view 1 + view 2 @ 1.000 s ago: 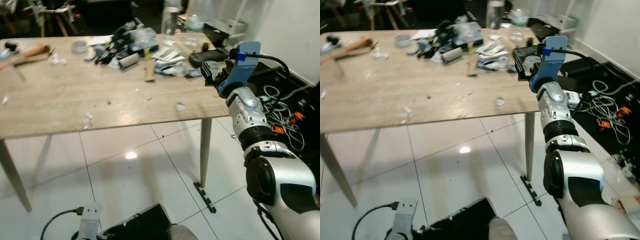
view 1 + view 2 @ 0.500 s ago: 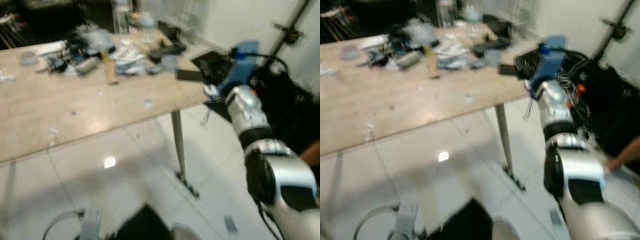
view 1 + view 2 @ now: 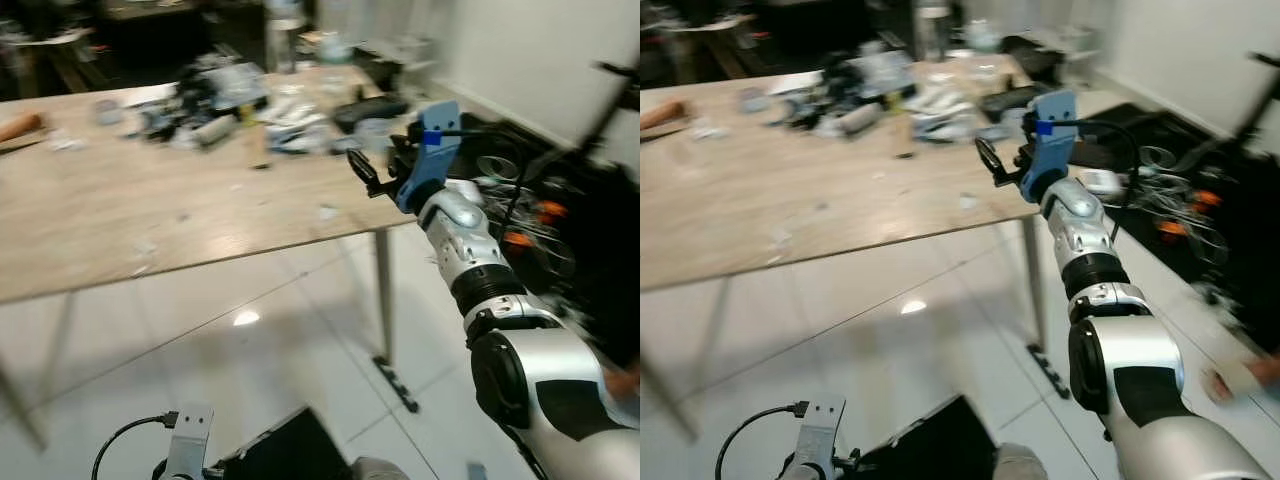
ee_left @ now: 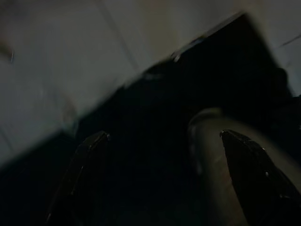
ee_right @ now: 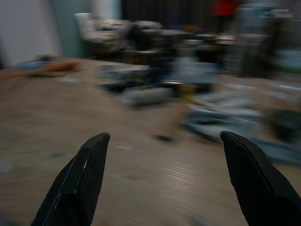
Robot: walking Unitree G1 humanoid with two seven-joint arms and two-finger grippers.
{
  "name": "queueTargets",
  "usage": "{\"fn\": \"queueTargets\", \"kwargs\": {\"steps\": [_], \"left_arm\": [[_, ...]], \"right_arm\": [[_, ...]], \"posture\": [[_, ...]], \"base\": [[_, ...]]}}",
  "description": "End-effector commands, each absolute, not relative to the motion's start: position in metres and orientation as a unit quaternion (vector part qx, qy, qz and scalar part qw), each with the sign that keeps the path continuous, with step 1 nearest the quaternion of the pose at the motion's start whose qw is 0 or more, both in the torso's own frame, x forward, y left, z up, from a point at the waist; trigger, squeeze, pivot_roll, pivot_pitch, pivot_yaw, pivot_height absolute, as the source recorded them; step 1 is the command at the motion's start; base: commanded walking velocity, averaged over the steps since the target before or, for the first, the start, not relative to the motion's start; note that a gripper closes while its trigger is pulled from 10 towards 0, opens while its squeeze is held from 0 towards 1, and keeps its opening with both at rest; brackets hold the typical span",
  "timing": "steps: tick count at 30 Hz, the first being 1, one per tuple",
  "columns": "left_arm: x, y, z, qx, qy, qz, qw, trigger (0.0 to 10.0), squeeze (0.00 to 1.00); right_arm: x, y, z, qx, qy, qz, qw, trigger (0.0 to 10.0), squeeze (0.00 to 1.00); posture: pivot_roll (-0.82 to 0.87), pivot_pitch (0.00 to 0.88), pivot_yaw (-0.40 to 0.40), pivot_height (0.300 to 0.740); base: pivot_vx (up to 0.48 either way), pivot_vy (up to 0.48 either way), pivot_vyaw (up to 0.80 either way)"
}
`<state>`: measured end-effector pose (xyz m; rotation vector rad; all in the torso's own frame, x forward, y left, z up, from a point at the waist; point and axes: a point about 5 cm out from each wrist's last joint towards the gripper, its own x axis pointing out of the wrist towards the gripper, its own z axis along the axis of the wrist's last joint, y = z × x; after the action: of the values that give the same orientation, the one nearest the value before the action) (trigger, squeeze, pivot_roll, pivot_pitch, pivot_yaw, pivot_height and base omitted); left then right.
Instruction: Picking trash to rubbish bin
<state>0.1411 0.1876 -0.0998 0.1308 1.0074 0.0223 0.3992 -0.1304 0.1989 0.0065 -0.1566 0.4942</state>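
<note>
The right gripper [image 3: 992, 165] is held up at the near right corner of a long wooden table [image 3: 110, 215], fingers spread wide with nothing between them. From its wrist camera the two black fingertips [image 5: 82, 176] frame the tabletop, which runs away ahead of it, all pretty blurry.

The trash sits on that table. Straight ahead of the gripper and further along is a messy pile of clutter [image 3: 235, 100] covering the far end: wrappers, dark bits, a pale roll, what looks like a clear bottle [image 3: 932, 22] standing behind it. Too smeared to sort out piece by piece. A few small white scraps [image 3: 327, 212] lie on the bare wood just beside the gripper, and more specks [image 3: 140, 250] further off to its left. Way over at the far left end there's something orange-brown [image 3: 15, 127].

Floor is glossy white tile [image 3: 260, 340] with a light reflection under the table. Off to the gripper's right, past the table leg [image 3: 384, 295], a tangle of cables [image 3: 1170, 190] lies on a dark mat by a white wall.

The left gripper [image 4: 164, 179] hangs low over the floor, in the dark, fingers apart too.
</note>
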Motion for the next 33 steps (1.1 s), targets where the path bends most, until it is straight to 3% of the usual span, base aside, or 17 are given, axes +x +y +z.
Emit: {"fn": "queueTargets", "kwargs": {"steps": [1,9,33], "left_arm": [[0.137,0.186,-0.102,0.065,0.491,0.005,0.869,10.0,0.00],[0.137,0.186,-0.102,0.071,0.493,-0.005,0.867,10.0,0.00],[0.136,0.186,-0.102,0.065,0.497,-0.007,0.865,10.0,0.00]], "right_arm": [[0.397,-0.130,0.193,-0.003,-0.067,0.252,0.966,10.0,0.00],[0.397,-0.127,0.189,-0.024,-0.061,0.243,0.968,10.0,0.00],[0.399,-0.142,0.182,-0.029,-0.038,0.175,0.983,10.0,0.00]], "posture": [[-0.04,0.033,0.010,0.740],[-0.03,0.034,0.009,0.740],[-0.04,0.027,0.010,0.740]], "base": [[0.000,0.000,0.79],[0.000,0.000,0.10],[0.296,0.000,0.00]]}}
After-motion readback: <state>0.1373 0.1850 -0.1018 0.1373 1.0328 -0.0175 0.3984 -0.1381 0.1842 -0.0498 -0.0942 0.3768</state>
